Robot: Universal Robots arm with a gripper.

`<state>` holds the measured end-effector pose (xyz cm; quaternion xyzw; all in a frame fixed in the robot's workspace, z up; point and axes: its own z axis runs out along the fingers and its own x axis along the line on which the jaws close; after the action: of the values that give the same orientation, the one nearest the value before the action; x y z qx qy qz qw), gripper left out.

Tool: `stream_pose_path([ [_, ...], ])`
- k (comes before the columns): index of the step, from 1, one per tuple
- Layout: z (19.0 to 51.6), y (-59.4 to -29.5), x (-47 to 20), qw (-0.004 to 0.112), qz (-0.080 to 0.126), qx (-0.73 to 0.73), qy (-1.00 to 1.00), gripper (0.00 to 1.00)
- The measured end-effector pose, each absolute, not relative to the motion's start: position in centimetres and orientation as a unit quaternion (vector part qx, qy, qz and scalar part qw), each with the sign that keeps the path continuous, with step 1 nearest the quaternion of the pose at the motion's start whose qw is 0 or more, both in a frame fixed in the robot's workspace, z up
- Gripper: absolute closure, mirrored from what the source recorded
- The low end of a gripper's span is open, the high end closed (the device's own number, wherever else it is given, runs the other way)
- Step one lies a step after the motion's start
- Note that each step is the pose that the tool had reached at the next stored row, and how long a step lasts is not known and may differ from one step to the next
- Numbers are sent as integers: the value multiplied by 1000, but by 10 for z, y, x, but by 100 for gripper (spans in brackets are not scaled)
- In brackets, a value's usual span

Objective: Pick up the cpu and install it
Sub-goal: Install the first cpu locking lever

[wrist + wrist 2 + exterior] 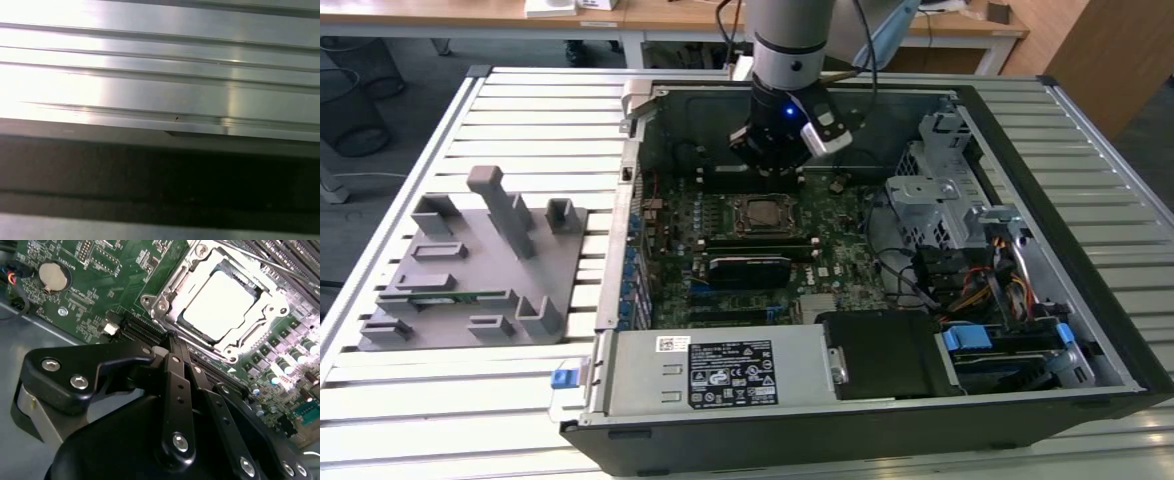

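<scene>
The cpu (220, 305) lies seated in the socket frame (165, 305), apparently just beyond the end effector (172, 342), whose fingers are together and empty.

The cpu (220, 305) sits in its socket frame (165, 305).

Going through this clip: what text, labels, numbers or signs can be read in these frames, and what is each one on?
Nothing reads reliably.
Black and white label on the power supply: print too small.
Small white sticker beside it: too small.
White lettering on the motherboard by the coin cell battery: blurred.
Top of the cpu in its socket: washed out by glare.
</scene>
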<state>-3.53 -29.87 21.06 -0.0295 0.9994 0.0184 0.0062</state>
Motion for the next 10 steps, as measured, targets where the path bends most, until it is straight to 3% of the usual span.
stream_pose_path([
  [10, 210, -301, -35, 6, 12, -30, 999, 89],
])
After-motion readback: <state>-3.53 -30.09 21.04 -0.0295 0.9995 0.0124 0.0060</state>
